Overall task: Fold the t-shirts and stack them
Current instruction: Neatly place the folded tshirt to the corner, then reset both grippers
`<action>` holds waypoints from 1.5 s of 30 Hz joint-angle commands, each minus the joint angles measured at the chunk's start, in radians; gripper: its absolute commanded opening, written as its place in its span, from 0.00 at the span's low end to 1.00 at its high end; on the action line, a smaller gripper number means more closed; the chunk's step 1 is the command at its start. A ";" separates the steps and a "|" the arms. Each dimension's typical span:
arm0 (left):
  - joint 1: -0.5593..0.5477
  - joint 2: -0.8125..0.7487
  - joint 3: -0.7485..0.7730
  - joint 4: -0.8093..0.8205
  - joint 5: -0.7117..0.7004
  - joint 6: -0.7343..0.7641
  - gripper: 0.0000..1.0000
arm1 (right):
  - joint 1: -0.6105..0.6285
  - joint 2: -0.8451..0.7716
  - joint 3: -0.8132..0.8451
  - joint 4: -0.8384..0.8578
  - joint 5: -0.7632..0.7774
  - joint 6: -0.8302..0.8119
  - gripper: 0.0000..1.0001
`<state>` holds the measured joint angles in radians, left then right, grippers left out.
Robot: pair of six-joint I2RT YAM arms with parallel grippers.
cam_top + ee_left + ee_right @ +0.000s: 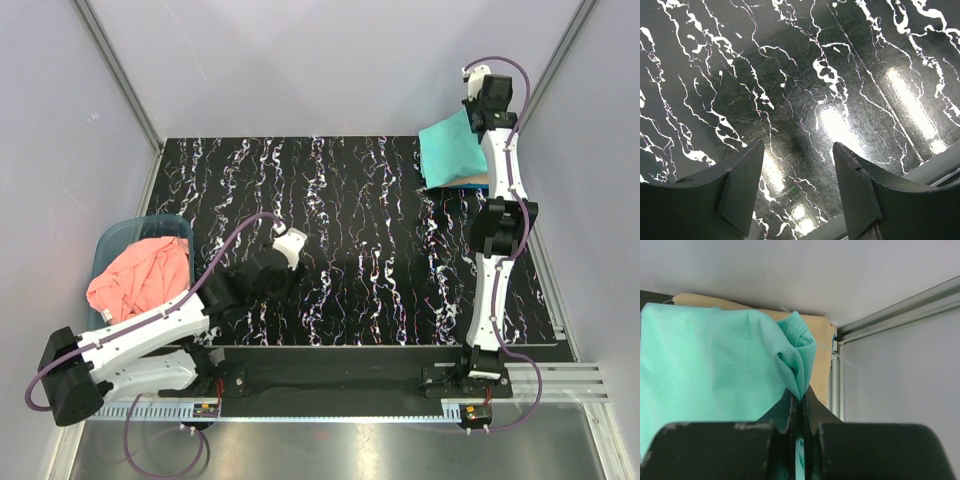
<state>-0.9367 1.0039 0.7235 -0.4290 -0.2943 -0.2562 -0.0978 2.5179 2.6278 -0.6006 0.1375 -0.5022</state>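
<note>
1. Black tabletop (pixel 350 260) with white marble veining. Pale grey walls (pixel 300 60) close it in on three sides.
2. Overhead view only: both arms show whole. The right arm is stretched out to the far right corner. The left arm lies low and bent over the near left part of the table.
3. Left wrist view only: left gripper (pixel 799 150) has its jaws apart with nothing between them. Below it is bare veined surface with lamp glare.
4. Right wrist view only: right gripper (pixel 799 401) has its jaws pressed together, clamped on a bunched fold of the turquoise-green t-shirt (pixel 715 365). The cloth spreads to the left of the fingers, and the pinched fold rises just above their tips.
5. Same view: the tan-beige t-shirt (pixel 820 340) shows as a strip beyond and to the right of that gripper, next to the aluminium rail (pixel 890 310) in the corner. From overhead the turquoise-green one lies on top of it, with only the tan edge exposed.
6. Container: the blue-grey basket (pixel 108 243) sits at the table's left edge, to the left of the left gripper and apart from it. It holds the salmon pink t-shirt (pixel 140 280), crumpled and heaped above the rim. Cannot tell whether anything lies under it.
</note>
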 commanded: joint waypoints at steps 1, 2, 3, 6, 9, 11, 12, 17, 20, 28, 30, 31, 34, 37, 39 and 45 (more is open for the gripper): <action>0.006 0.012 0.017 0.003 0.023 -0.009 0.62 | -0.029 0.022 0.041 0.094 -0.032 -0.013 0.00; 0.006 0.016 0.017 0.004 0.024 -0.011 0.63 | -0.036 0.030 0.044 0.099 -0.033 -0.013 0.00; 0.007 0.019 0.017 0.003 0.024 -0.009 0.62 | -0.040 0.035 0.046 0.111 -0.042 -0.013 0.00; 0.007 0.030 0.017 0.006 0.024 -0.009 0.62 | -0.051 0.042 0.026 0.153 -0.058 -0.022 0.00; 0.007 0.044 0.024 0.006 0.027 -0.006 0.62 | -0.063 0.070 0.028 0.166 -0.076 -0.024 0.00; 0.007 0.051 0.027 0.001 0.030 -0.006 0.62 | -0.069 0.085 0.024 0.174 -0.081 -0.025 0.00; 0.007 0.053 0.028 0.001 0.030 -0.006 0.62 | -0.069 0.090 0.017 0.188 -0.085 -0.029 0.00; 0.009 0.071 0.028 0.004 0.037 -0.009 0.62 | -0.085 0.119 0.009 0.232 -0.099 -0.038 0.00; 0.009 0.082 0.028 0.006 0.040 -0.009 0.62 | -0.095 0.136 0.005 0.262 -0.119 -0.042 0.00; 0.012 0.116 0.047 0.001 0.044 -0.003 0.62 | -0.138 0.153 -0.011 0.314 -0.107 -0.033 0.11; 0.015 0.116 0.048 -0.001 0.043 -0.003 0.62 | -0.154 0.141 -0.026 0.343 -0.101 -0.026 0.30; 0.016 0.111 0.048 -0.005 0.047 -0.005 0.62 | -0.158 0.125 -0.028 0.347 -0.098 -0.016 0.39; 0.024 0.096 0.062 -0.019 0.046 0.001 0.62 | -0.161 0.087 -0.038 0.340 -0.101 0.052 0.83; 0.041 0.069 0.080 -0.030 0.035 0.011 0.62 | -0.119 0.004 -0.020 0.213 -0.089 0.167 1.00; 0.056 0.053 0.096 -0.028 0.035 0.014 0.62 | -0.035 -0.108 -0.079 0.113 -0.049 0.189 1.00; 0.116 -0.034 0.132 -0.043 0.060 0.029 0.63 | 0.164 -0.496 -0.453 0.039 -0.093 0.494 1.00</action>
<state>-0.8429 1.0275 0.8021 -0.4843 -0.2596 -0.2455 -0.0643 2.2894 2.2803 -0.5213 0.0994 -0.2226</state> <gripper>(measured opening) 0.624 0.994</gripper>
